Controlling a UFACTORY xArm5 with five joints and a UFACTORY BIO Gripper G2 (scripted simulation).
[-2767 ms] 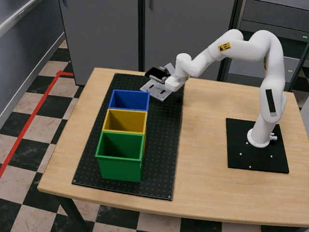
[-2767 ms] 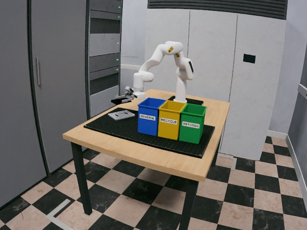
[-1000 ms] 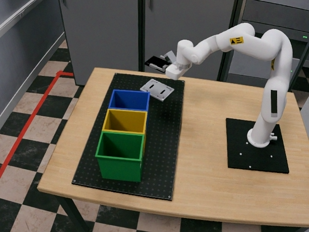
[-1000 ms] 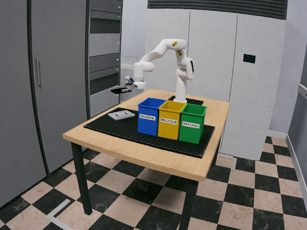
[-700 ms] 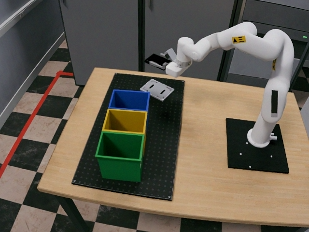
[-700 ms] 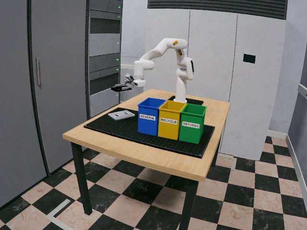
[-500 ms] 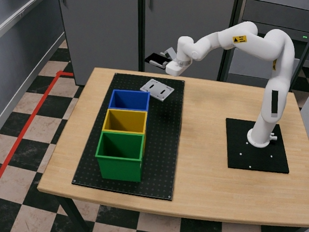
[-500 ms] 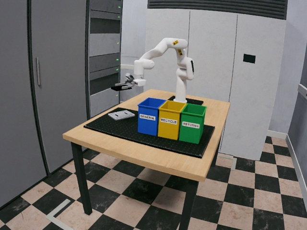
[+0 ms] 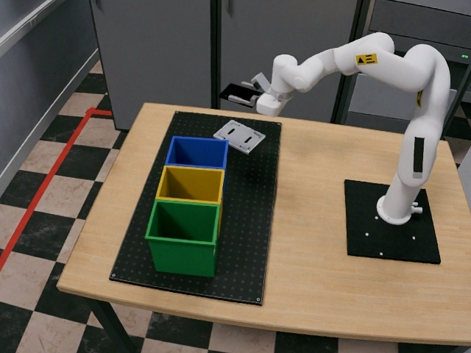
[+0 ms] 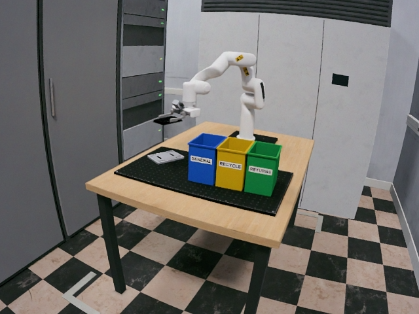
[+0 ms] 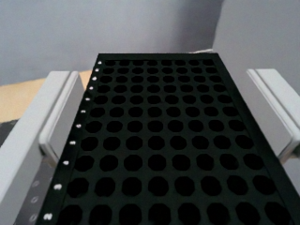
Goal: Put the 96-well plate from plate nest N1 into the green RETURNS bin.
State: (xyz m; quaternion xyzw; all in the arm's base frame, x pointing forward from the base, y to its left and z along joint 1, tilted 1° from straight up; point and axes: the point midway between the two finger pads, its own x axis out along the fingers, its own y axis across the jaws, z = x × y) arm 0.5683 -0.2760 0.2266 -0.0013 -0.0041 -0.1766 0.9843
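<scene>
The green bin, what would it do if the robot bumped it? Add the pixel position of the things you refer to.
The green bin (image 9: 184, 256) (image 10: 258, 184) might tip, since it looks taller than wide. It probably wouldn't roll, because its sides are flat. Its walls keep a neat box shape, so it's likely stiff.

One black 96-well plate (image 9: 239, 94) (image 10: 167, 120) (image 11: 157, 133), in the grip of the gripper (image 9: 249, 96) (image 10: 170, 118) (image 11: 157, 141): raised higher above the grey plate nest (image 9: 239, 135) (image 10: 165, 156) than before. One plate nest: formerly part-hidden from above by plate and gripper, now in full view. One white arm (image 9: 323, 62) (image 10: 216, 67): wrist lifted, elbow shifted toward its base side.
</scene>
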